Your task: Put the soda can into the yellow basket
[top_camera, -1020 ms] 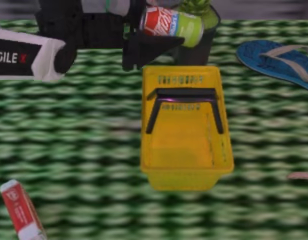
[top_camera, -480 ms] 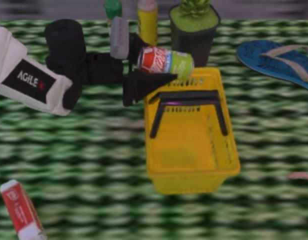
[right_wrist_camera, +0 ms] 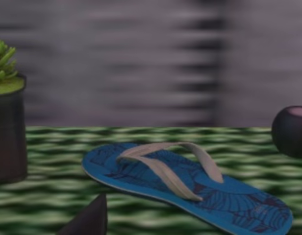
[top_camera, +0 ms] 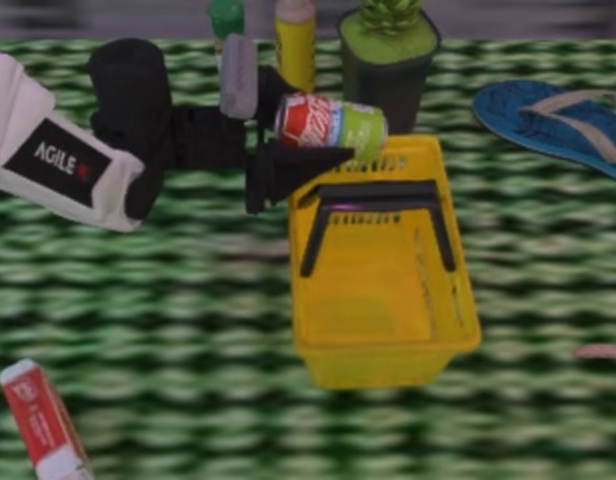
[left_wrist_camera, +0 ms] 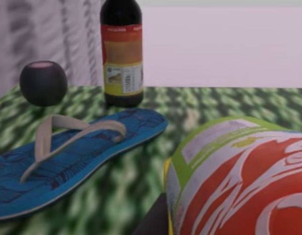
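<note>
The soda can (top_camera: 330, 125), red-and-white at one end and lime-green at the other, lies on its side in the air at the far left corner of the yellow basket (top_camera: 388, 355). My left gripper (top_camera: 293, 128) is shut on its red end, reaching in from the left. In the left wrist view the can's label (left_wrist_camera: 239, 181) looms close. The basket stands at the table's middle with its dark handles (top_camera: 373, 195) folded across its far half, and nothing shows inside it. My right arm is out of the top view; a dark part of my right gripper (right_wrist_camera: 92, 220) shows in its own wrist view.
A potted plant (top_camera: 388, 50), a yellow bottle (top_camera: 295, 40) and a green-capped bottle (top_camera: 226, 18) stand just behind the can. A blue flip-flop (top_camera: 558, 125) lies far right. A red-and-white carton (top_camera: 43, 420) lies near left. A dark bottle (left_wrist_camera: 121, 54) stands beyond the flip-flop.
A second ago my left arm held the can higher and farther back; it came down toward the basket's far left corner. Over the last half second nothing has moved.
</note>
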Motion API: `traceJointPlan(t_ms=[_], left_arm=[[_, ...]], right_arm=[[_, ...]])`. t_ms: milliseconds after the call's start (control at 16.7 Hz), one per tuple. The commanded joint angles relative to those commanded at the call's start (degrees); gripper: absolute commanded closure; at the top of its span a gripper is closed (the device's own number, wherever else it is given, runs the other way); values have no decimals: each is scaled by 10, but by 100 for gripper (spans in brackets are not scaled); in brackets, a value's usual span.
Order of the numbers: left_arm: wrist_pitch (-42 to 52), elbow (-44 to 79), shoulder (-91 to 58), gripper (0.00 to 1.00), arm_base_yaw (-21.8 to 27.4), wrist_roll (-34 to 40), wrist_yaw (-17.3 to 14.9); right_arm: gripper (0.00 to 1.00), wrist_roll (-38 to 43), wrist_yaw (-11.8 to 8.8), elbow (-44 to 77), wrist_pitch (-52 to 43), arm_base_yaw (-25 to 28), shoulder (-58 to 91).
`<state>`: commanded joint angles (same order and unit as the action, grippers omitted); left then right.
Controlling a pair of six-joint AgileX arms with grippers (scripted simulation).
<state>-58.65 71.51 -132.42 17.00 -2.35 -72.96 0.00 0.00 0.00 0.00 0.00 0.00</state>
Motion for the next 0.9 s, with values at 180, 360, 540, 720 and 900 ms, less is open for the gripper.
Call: traceJointPlan(t_ms=[180, 360, 540, 720, 900], left_arm=[[0, 0, 0, 40, 0, 0, 0], [0, 0, 0, 17, 0, 0, 0], [0, 0, 0, 0, 0, 0, 0], [0, 0, 0, 0, 0, 0, 0], [0, 0, 0, 0, 0, 0, 0]], right_arm=[[0, 0, 0, 0, 0, 0, 0], [0, 0, 0, 0, 0, 0, 0], [0, 0, 0, 0, 0, 0, 0], [0, 0, 0, 0, 0, 0, 0], [0, 0, 0, 0, 0, 0, 0]])
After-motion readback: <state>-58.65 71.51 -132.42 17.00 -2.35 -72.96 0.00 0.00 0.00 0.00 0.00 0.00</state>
